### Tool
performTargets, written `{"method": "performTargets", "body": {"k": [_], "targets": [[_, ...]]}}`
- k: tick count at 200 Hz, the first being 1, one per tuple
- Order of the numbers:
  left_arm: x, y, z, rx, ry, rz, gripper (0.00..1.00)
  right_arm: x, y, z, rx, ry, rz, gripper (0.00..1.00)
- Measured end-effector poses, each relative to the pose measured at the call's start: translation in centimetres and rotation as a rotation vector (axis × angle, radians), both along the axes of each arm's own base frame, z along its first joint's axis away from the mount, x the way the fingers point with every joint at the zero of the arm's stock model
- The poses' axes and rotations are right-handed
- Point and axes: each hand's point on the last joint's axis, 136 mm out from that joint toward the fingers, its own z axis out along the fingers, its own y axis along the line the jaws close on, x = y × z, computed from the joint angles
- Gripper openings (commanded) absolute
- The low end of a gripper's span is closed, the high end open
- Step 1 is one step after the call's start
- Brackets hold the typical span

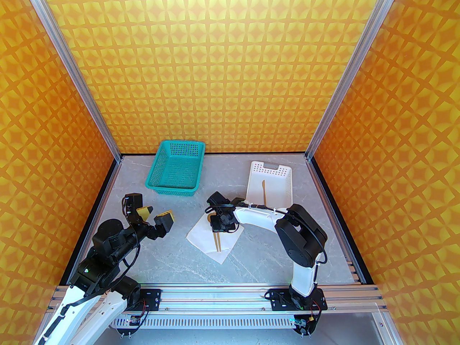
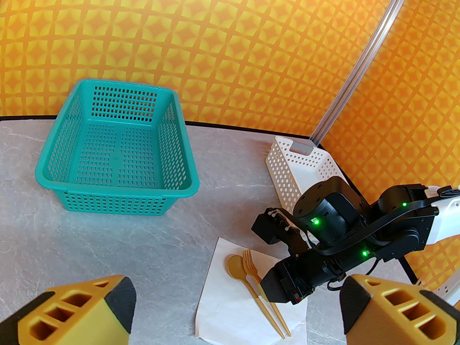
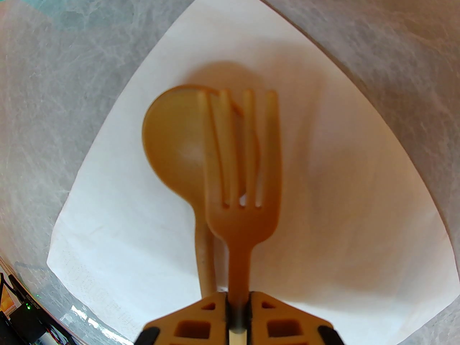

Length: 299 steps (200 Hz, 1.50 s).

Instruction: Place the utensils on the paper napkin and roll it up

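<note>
Count: two pincers, two baskets, one napkin, one spoon, one fork, and one further tan piece.

At lower left of the overhead view, the left pincer (image 1: 156, 214) is spread to its full width. Its yellow ribbed fingers with black pads hold nothing, and it hangs above bare worktop (image 1: 179, 264), a grey stone-patterned slab with pale veining.

Above and to its right stands the teal rectangular plastic basket (image 1: 172, 191). It has perforated walls and floor and a rolled rim, and it is upright and empty.

In the centre lies the thin white square paper napkin (image 1: 201, 237), flat on the worktop and turned corner-on like a diamond. It is matt, and one near edge is slightly lifted.

On it rests the small tan wood-coloured spoon (image 3: 172, 149), with a round smooth bowl and a thin straight handle. Its bowl points toward the top of the frame.

The small tan four-tined fork (image 3: 240, 221) sits just to the right of the spoon, its handle parallel. In the wrist view, its tines overlap the right half of the bowl. I cannot tell whether the fork touches the spoon or the napkin.

The right pincer (image 3: 238, 309) is closed down to a narrow gap, clamping the fork's handle between its fingers.

At centre right stands the white rectangular plastic basket (image 1: 285, 185), with perforated walls and a slot handle. One thin straight tan piece (image 1: 264, 192) lies inside it, too small to identify by type.
</note>
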Motion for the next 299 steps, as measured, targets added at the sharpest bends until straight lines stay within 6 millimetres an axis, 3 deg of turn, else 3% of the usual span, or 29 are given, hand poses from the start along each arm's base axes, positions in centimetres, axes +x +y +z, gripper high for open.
{"method": "performTargets", "body": {"k": [185, 215, 250, 299], "targets": [[0.0, 0.0, 0.0, 0.0, 0.0, 0.0, 0.99, 0.4, -0.1, 0.2, -0.019, -0.015, 0.001, 0.2], [0.0, 0.0, 0.0, 0.0, 0.0, 0.0, 0.99, 0.3, -0.4, 0.3, -0.031, -0.015, 0.004, 0.25], [0.0, 0.0, 0.0, 0.003, -0.002, -0.001, 0.99, 0.5, -0.7, 2.7, -0.022, -0.059, 0.008, 0.28], [0.0, 0.0, 0.0, 0.008, -0.004, -0.002, 0.99, 1.5, -1.5, 8.5, 0.02, -0.177, 0.006, 0.34]]}}
